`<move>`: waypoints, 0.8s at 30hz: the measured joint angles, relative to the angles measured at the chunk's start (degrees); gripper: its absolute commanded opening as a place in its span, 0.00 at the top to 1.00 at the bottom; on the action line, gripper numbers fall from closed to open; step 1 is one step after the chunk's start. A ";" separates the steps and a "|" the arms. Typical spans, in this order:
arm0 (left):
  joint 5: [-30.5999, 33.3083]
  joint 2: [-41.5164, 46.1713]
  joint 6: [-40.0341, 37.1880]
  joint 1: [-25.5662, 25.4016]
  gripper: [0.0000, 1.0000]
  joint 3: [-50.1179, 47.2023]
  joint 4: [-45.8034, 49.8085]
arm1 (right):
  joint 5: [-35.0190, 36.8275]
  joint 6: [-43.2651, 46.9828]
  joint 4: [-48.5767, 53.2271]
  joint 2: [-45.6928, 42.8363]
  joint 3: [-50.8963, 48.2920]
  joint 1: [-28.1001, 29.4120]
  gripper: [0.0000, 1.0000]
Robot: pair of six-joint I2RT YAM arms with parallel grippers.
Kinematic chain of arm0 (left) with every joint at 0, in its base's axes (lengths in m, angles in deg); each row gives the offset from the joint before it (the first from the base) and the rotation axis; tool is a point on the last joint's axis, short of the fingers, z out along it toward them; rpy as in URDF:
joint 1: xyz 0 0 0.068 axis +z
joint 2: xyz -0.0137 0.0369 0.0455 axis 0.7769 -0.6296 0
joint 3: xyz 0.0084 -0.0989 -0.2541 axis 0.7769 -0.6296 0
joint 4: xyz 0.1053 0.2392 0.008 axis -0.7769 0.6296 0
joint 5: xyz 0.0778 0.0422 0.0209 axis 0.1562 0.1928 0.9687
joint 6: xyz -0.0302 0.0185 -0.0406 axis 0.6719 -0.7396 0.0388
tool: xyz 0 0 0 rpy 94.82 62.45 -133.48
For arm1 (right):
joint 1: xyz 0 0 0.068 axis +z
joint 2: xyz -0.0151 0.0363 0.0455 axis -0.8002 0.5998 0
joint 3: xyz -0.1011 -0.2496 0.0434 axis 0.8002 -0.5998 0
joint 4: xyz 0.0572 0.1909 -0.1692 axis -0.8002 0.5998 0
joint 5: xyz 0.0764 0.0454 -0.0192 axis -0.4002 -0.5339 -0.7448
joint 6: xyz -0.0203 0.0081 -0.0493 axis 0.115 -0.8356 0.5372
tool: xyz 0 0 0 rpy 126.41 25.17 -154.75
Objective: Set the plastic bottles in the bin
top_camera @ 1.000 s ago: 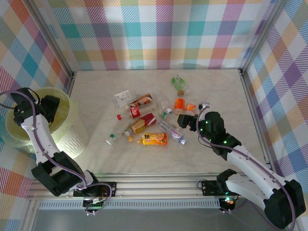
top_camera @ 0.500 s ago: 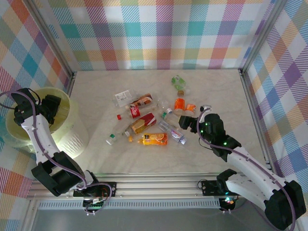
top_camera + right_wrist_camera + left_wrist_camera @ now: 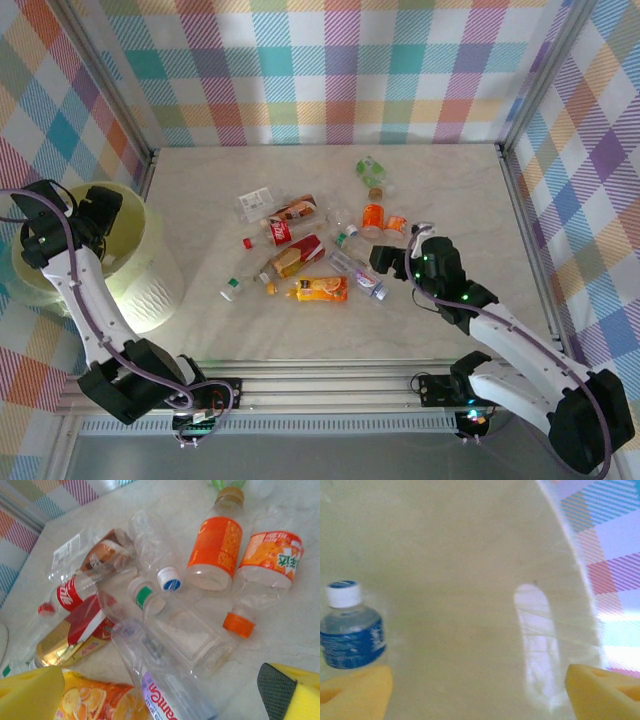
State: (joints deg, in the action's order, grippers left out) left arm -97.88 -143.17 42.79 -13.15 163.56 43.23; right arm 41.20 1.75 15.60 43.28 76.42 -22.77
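The left tool (image 3: 479, 694) has just opened over the bin (image 3: 470, 555), dropping a blue-labelled bottle (image 3: 352, 630) inside; the right tool (image 3: 160, 694), jaws wide, hovers over the remaining bottles (image 3: 215, 550) on the table (image 3: 302, 640)

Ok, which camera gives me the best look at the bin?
The top external view. There the bin is seen from above with most of its wide rim and ribbed side, though the left arm crosses part of it. The left wrist view looks into it from close up: pale inner wall, with a blue-labelled bottle in front.
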 measured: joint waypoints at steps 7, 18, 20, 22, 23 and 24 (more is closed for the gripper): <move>-1.79 3.98 -1.05 -0.02 0.00 3.32 1.29 | -5.18 4.61 3.15 4.72 0.00 0.00 0.04; -22.34 9.46 4.63 -3.63 0.00 1.42 -10.16 | -9.97 11.56 7.43 13.97 0.33 0.68 0.09; -24.76 9.42 4.98 -9.11 0.00 1.36 -12.59 | -10.45 13.29 7.48 15.37 1.09 1.14 0.09; -25.83 9.49 4.98 -14.12 0.00 1.36 -13.94 | -10.51 14.88 7.48 16.90 2.10 1.53 0.10; -26.14 9.49 4.98 -16.35 0.00 1.36 -14.71 | -10.56 15.85 7.43 17.70 2.67 1.75 0.11; -26.16 9.49 4.96 -18.38 0.00 1.36 -15.39 | -10.54 16.44 7.45 18.25 3.10 1.92 0.12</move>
State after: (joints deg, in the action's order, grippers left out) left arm -124.05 -133.69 47.75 -31.54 164.91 27.84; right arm 30.67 18.19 23.05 61.53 79.52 -20.85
